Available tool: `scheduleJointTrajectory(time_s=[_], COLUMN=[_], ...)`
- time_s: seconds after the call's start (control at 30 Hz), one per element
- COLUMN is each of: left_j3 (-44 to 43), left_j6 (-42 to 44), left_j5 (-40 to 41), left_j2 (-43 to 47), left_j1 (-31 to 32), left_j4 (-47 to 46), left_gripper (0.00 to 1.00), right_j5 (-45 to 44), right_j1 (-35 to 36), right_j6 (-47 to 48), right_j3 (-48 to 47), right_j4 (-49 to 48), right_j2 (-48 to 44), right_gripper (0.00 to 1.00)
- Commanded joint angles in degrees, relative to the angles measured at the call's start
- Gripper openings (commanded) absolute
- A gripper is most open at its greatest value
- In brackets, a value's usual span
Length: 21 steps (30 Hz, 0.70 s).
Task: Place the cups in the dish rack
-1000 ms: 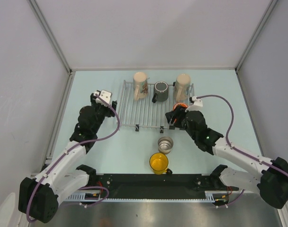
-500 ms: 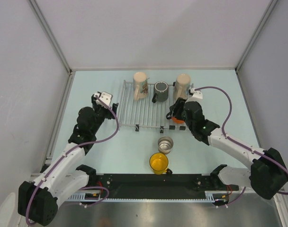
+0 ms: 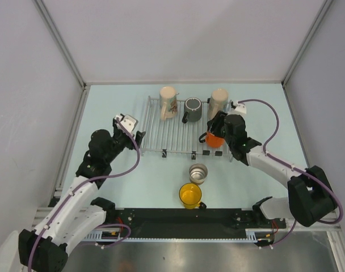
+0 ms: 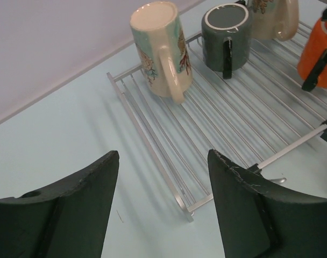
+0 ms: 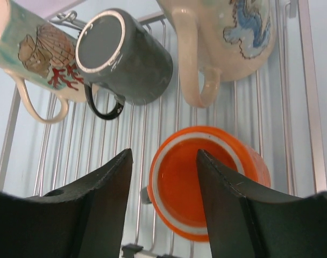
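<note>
At the dish rack's [image 3: 161,131] 4 o'clock corner | orange cup [image 3: 214,139] on the wires | right end effector [image 5: 163,156] spread above it; left end effector [image 4: 162,156] spread, empty | we advise rising straight, clear of the rim.

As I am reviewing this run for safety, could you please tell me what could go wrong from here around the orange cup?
1. The right tool hangs right over the orange cup, and whether it grips the rim is unclear; pulling away could tip the cup.
2. That cup sits near the dish rack front edge, close to the cream cup handle; a nudge might slide it off or bump that cup.
</note>
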State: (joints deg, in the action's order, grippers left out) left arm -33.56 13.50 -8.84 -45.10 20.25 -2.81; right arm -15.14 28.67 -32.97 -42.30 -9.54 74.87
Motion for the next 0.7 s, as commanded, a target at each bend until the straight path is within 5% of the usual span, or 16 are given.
scheduleJointTrajectory(time_s=[0.0, 0.3, 0.67], left_j3=[-4.67, -5.9, -4.85], left_j6=[4.16, 11.01, 13.92], left_j5=[-5.3, 3.73, 14.46], left_j2=[3.17, 3.54, -8.49], left_j1=[1.98, 19.28, 37.03], left_j4=[6.31, 13.0, 11.95], left_gripper=[0.72, 0.73, 0.71], right_j5=[1.86, 3.97, 3.27], right_j1=[-1.42, -1.6, 7.19], right_j6=[-0.43, -0.6, 4.4], right_j3=[-0.85, -2.78, -2.35], right_j4=[1.02, 1.54, 6.72], right_j2=[4.57, 2.13, -28.44], right_gripper=[0.56, 0.55, 0.58])
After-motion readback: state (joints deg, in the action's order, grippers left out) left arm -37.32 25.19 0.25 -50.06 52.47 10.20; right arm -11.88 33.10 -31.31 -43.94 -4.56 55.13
